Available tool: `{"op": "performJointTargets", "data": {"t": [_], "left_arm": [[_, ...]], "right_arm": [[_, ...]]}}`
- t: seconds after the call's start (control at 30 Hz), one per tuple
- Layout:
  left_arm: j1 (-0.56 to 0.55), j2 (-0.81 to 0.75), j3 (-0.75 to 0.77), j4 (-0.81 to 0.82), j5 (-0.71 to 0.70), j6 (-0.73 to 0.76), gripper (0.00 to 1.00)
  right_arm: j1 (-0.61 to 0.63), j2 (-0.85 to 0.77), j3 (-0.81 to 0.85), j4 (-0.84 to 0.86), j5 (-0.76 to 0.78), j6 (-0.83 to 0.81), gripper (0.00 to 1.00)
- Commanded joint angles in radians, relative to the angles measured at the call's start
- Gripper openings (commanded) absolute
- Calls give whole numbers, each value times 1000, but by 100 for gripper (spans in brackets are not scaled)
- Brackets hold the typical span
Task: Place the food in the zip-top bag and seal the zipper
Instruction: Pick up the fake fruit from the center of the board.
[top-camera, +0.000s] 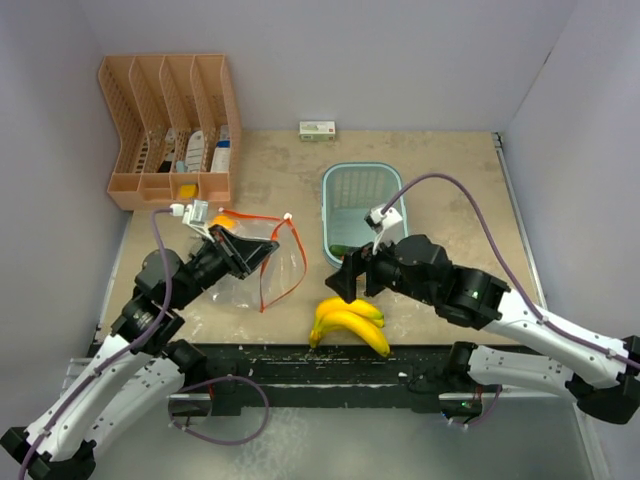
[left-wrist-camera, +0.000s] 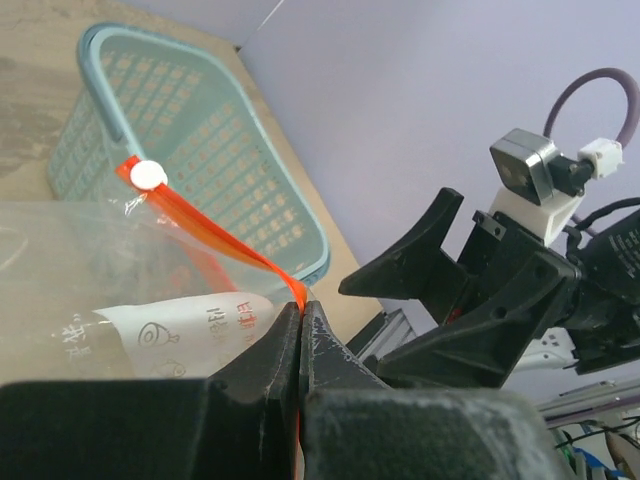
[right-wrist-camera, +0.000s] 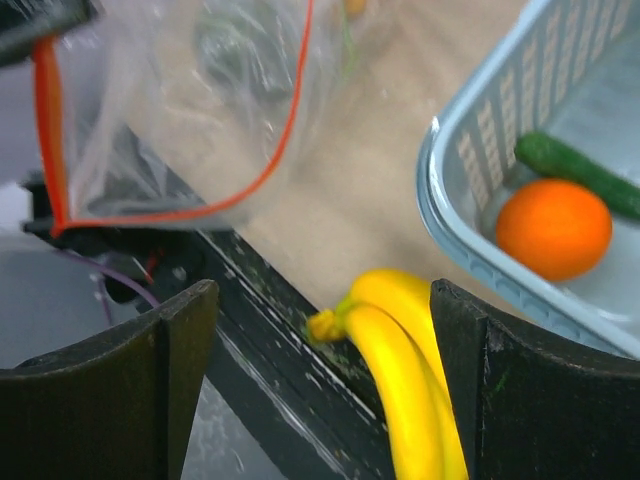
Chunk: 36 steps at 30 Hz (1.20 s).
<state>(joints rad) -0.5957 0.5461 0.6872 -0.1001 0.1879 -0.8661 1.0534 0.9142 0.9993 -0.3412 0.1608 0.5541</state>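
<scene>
left gripper (left-wrist-camera: 300, 312) clamps orange zipper (left-wrist-camera: 200, 225) of clear bag (left-wrist-camera: 60, 260) | right gripper (right-wrist-camera: 320, 300) wide over yellow bananas (right-wrist-camera: 400, 345) | possibly broccoli (right-wrist-camera: 235, 45) inside

A white label (left-wrist-camera: 190, 330) on the clear zip-top bag (left-wrist-camera: 60, 250) carries dark printed characters, seemingly Chinese, and a small round sign. Seen at a slant, none can be read. A small box (top-camera: 317, 130) at the back of the tabletop (top-camera: 270, 180) bears print too small to read.
</scene>
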Motion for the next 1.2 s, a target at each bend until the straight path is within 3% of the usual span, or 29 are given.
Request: {"op": "performJointTargets", "data": {"t": [0.0, 0.2, 0.43, 0.6, 0.87, 1.03, 1.17], "left_arm": [[-1, 9, -76, 58, -22, 11, 0], [0, 70, -131, 108, -26, 20, 0], [-1, 143, -153, 181, -23, 20, 0], [-1, 157, -166, 193, -23, 25, 0], [-1, 136, -169, 161, -42, 36, 0], [-1, 121, -167, 147, -48, 34, 0], [-1, 111, -163, 128, -48, 37, 0]], "right_arm": [[0, -23, -87, -101, -40, -8, 87], [3, -127, -224, -163, 10, 95, 87], [13, -201, -266, -237, 6, 171, 88], [111, -198, -310, -261, 41, 257, 88], [315, -61, -328, -289, 194, 424, 88], [329, 41, -300, -379, 325, 526, 87], [335, 106, -299, -428, 391, 599, 81]]}}
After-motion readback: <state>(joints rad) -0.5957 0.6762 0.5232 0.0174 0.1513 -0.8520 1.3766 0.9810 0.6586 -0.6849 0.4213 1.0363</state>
